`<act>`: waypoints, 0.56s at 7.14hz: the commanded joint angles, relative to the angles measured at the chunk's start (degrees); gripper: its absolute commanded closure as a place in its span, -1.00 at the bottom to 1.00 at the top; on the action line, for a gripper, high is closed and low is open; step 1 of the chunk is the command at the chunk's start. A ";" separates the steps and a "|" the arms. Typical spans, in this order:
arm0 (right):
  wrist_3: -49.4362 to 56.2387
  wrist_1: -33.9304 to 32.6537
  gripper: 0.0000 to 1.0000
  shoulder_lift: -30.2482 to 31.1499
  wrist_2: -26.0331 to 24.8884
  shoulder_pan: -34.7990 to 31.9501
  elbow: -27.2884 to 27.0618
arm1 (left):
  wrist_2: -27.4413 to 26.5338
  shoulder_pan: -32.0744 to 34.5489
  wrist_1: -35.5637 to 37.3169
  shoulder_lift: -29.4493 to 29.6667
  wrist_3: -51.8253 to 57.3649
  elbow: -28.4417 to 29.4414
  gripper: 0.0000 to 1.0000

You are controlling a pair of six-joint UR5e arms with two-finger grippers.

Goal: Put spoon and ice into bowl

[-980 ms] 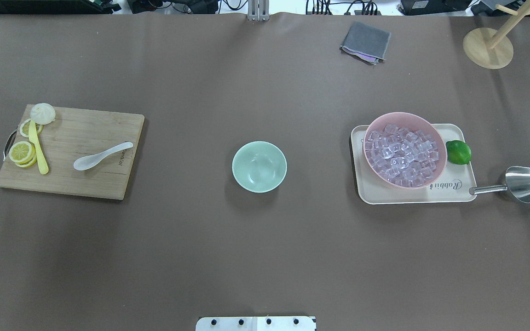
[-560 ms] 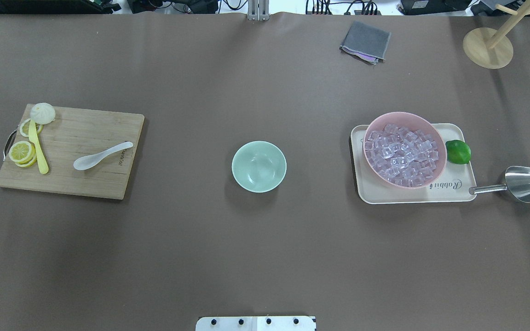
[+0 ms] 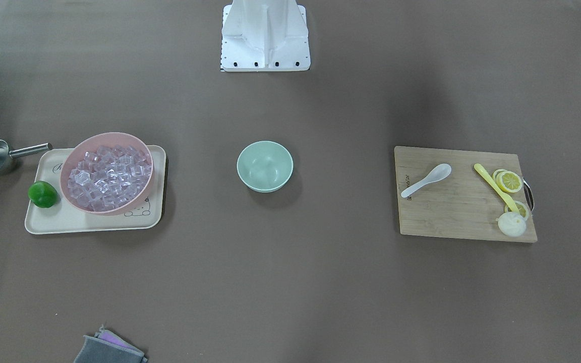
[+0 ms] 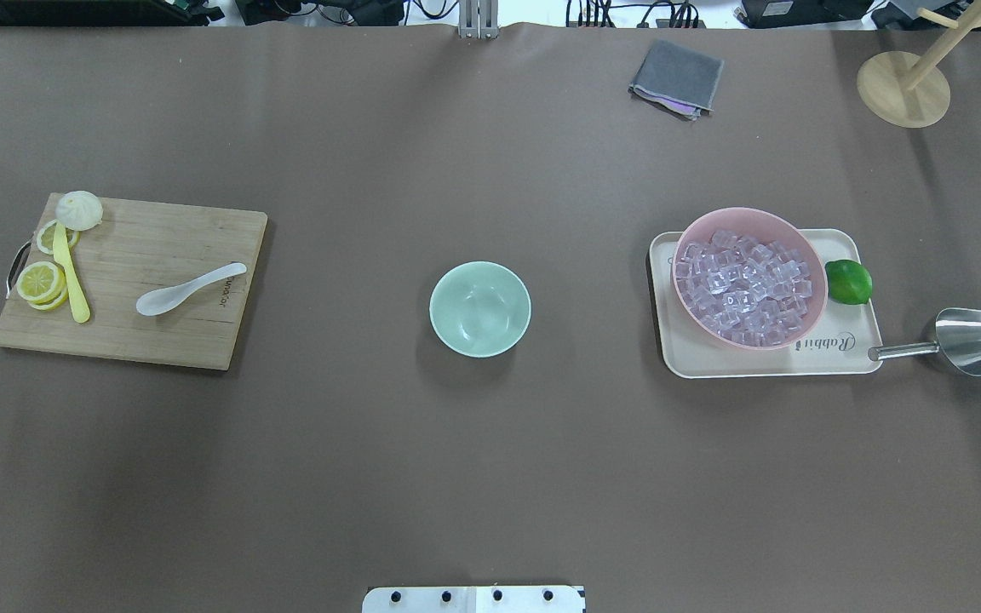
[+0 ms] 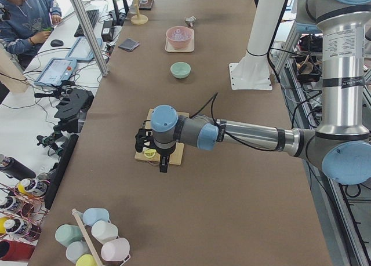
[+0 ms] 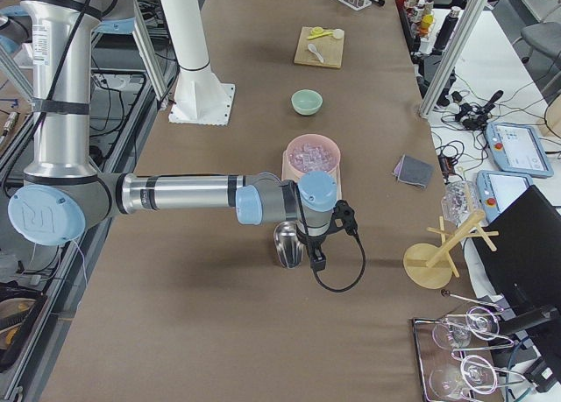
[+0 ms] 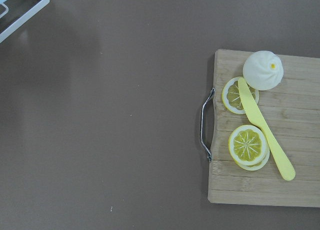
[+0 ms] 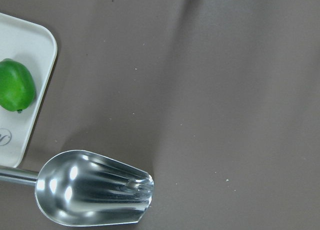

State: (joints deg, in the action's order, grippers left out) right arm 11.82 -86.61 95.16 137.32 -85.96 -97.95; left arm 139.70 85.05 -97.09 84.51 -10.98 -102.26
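Left fingers [image 5: 164, 163] and right fingers [image 6: 316, 260], open or closed untellable, hang clear of spoon [image 4: 188, 288], ice [image 4: 746, 285], bowl [image 4: 480, 308].

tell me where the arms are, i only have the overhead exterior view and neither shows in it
Observer: The exterior left view shows the left arm stretched over the cutting board, left gripper pointing down.
Operator: does its wrist camera see the spoon
Observer: No, only the lemon slices, yellow knife and white bun at the board's handle end.
Operator: and the right arm
Observer: In the exterior right view the right gripper hangs by the steel scoop.
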 commanded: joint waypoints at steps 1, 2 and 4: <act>-0.21 -0.05 -1.00 0.81 1.46 0.00 0.04 | 0.40 -0.06 -1.16 -0.05 -0.09 -0.57 -0.95; 0.05 0.03 -1.00 0.64 1.46 0.00 0.31 | 0.40 -0.06 -3.35 -0.05 -0.09 -0.14 -0.95; 0.14 1.17 -1.00 1.51 3.20 0.00 -0.39 | 0.49 -0.06 -4.42 -0.84 -0.36 -0.48 -0.95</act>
State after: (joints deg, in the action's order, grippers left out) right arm 11.89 -86.17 96.31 139.46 -85.96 -98.02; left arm 140.11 84.99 -100.83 84.09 -11.25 -102.52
